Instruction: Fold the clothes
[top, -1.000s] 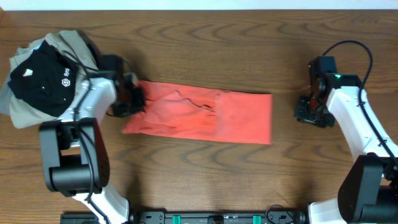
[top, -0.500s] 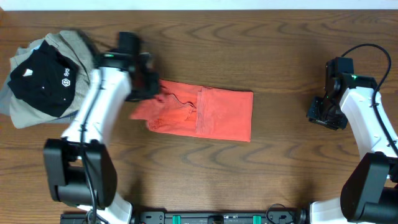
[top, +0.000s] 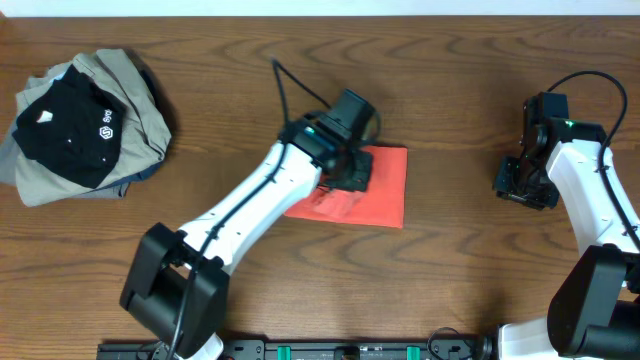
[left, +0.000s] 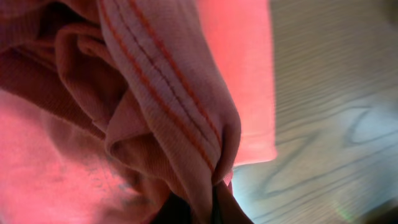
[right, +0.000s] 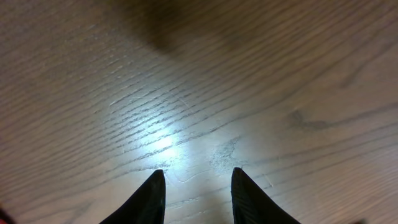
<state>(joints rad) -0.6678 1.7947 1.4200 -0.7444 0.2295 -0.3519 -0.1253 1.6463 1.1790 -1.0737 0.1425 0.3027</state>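
Observation:
A coral-red T-shirt (top: 380, 190) lies folded near the table's middle, its left end carried over onto its right part. My left gripper (top: 350, 172) hangs over it, shut on a bunched hem of the T-shirt (left: 186, 118) that fills the left wrist view. More of the clothes, a black piece with a white logo (top: 70, 125) on khaki-grey pieces (top: 120, 80), are piled at the far left. My right gripper (top: 520, 185) stands open over bare wood at the right, its fingertips (right: 155, 193) apart with nothing between them.
The brown wooden table (top: 450, 290) stretches around the shirt. A pale wall edge (top: 320, 6) runs along the back. The right arm (top: 590, 200) rises along the right side.
My left gripper has swept right from the shirt's left end, dragging that end over the rest, so the shirt now shows much shorter. The right gripper shifted slightly right, then held still.

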